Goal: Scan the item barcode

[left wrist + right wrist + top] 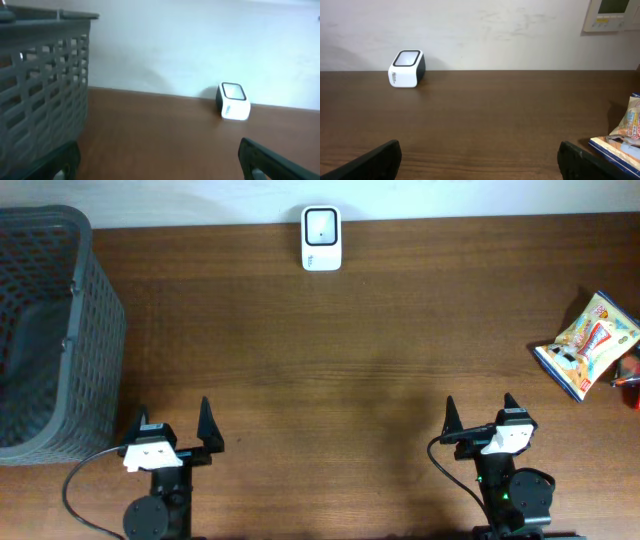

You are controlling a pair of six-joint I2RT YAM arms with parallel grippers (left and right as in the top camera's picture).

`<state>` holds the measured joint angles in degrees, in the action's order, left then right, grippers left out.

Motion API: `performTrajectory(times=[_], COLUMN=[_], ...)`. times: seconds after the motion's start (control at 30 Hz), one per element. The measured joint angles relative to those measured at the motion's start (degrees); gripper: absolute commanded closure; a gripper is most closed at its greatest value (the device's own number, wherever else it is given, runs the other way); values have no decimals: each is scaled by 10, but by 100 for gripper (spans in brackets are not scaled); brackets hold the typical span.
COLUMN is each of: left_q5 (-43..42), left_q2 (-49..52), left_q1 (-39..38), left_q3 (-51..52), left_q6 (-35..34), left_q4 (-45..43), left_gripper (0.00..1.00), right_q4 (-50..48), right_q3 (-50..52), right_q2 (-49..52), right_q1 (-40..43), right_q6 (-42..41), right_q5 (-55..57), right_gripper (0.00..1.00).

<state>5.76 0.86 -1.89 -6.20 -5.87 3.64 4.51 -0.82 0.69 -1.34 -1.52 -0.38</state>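
Left gripper [172, 416] and right gripper [480, 406] both have their jaws spread wide and empty. Snack packet [587, 344] lies far right, well apart from the right jaws. Scanner [321, 238] sits far-centre.

Mock shop counter [350, 360]: scanner [321, 238], basket [100, 340]

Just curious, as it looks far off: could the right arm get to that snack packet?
Probably yes. The snack packet lies on that arm's side, and nothing stands between it and the open right pincer, though the stretch looks long.
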Motion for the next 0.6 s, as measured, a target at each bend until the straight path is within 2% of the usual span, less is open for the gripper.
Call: performTrajectory(times=[0.13,0.6], left_q5=[0,-24], left_q2=[0,0], left_q1=[0,0], left_q3=[41,54], left_q6=[3,8], left_q4=[-62,-128], left_gripper=[1,1], right_q4=[0,0], right_q3=[0,0], right_q2=[0,0], right_q1=[0,0], right_q6=[0,0], right_q5=[0,0], right_gripper=[1,2])
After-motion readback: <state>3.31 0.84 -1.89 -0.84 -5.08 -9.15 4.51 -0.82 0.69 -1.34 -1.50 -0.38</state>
